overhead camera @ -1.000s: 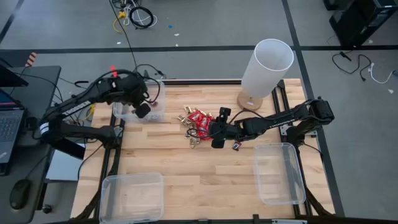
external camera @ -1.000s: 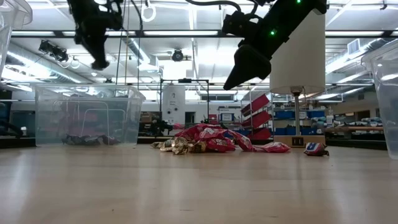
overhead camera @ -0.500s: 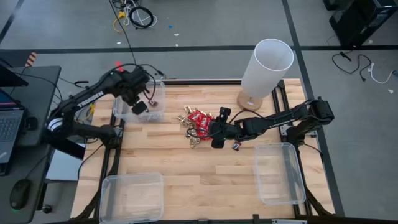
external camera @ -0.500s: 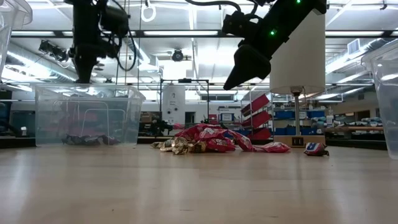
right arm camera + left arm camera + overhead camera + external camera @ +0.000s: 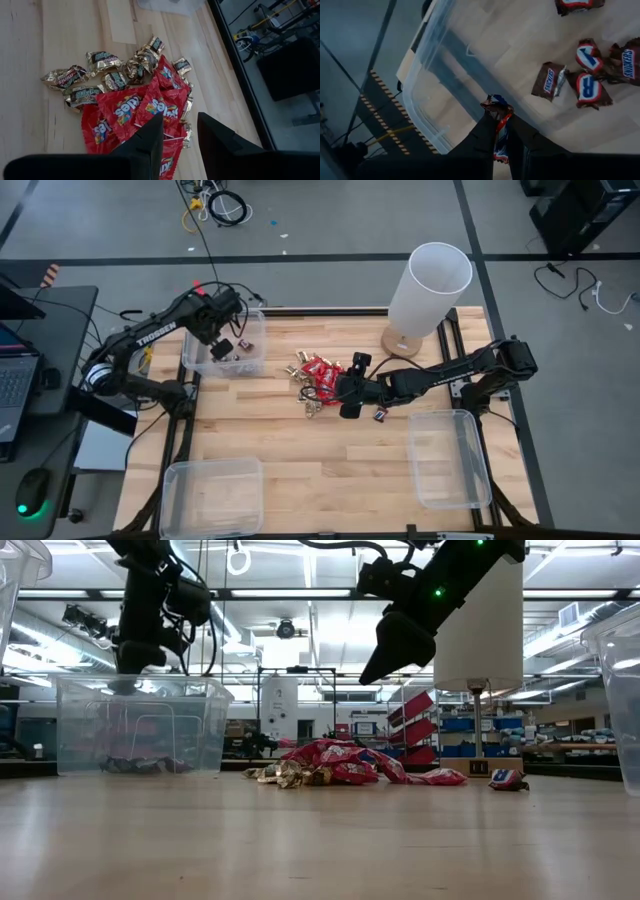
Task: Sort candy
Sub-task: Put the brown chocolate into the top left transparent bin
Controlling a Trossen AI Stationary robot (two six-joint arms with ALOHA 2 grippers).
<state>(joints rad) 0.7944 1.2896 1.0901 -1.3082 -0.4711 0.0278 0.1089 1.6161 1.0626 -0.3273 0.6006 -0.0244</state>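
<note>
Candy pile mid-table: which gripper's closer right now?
Right. The right gripper hangs open just over the candy pile, at its edge. The left gripper is off over the bin at the table's back left, shut on a mini bar.

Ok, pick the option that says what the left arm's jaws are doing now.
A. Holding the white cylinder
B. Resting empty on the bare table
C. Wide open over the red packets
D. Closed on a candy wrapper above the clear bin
D: the left wrist view shows the left gripper pinching a candy wrapper above the clear bin, where dark mini bars already lie.
</note>
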